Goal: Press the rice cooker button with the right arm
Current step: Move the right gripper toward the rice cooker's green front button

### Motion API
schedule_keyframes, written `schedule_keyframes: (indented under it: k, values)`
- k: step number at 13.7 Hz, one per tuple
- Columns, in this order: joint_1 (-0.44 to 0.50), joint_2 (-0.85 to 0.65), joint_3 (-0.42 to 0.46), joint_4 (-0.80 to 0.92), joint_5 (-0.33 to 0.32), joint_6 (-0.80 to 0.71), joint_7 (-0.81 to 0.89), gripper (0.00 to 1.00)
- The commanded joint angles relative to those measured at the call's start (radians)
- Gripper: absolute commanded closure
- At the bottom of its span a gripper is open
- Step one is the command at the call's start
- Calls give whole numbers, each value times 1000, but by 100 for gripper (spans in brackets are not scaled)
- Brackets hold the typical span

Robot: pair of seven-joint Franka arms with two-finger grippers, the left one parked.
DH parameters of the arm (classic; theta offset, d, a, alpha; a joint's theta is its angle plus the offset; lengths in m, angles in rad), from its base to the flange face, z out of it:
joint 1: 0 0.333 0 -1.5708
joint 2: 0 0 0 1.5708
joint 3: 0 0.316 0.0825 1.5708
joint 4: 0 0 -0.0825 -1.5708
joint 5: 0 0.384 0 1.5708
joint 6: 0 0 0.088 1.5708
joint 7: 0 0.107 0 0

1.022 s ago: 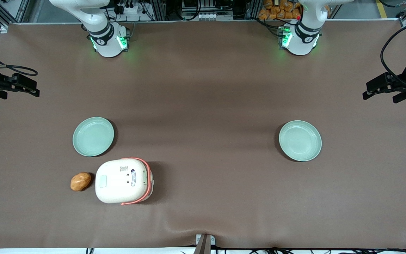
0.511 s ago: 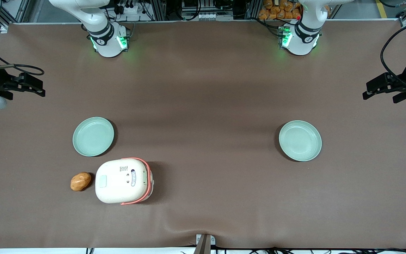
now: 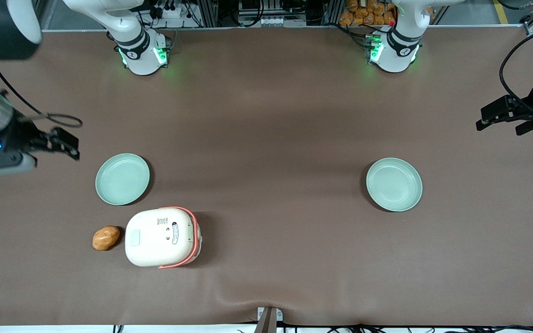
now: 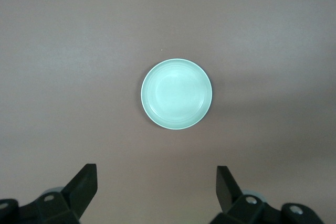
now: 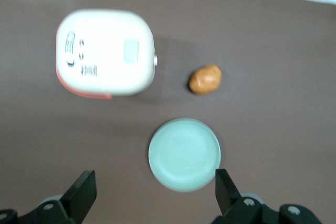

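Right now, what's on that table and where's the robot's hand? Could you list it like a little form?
rice cooker: on the table, lid shut
button: on the lid, untouched
end effector: open, in the air, farther from the front camera than the cooker
potato: beside the cooker
plates: one near the cooker, another toward the parked arm's end

Two pale green plates point(image 3: 122, 179) point(image 3: 394, 184) are sitting well apart on the brown table point(image 3: 271, 115), a small orange-brown potato point(image 3: 106, 237) lying nearer the front camera.
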Motion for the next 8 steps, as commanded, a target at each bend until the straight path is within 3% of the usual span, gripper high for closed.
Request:
schedule_keyframes:
  k: [1,4,6,8]
  values:
    - [31,65,-1,15,-13,122,3,0]
    - [48,127,-1,15,-16,255,1,0]
    - [59,159,-1,15,-18,280,3,34]
    - [59,188,-1,13,-13,323,3,55]
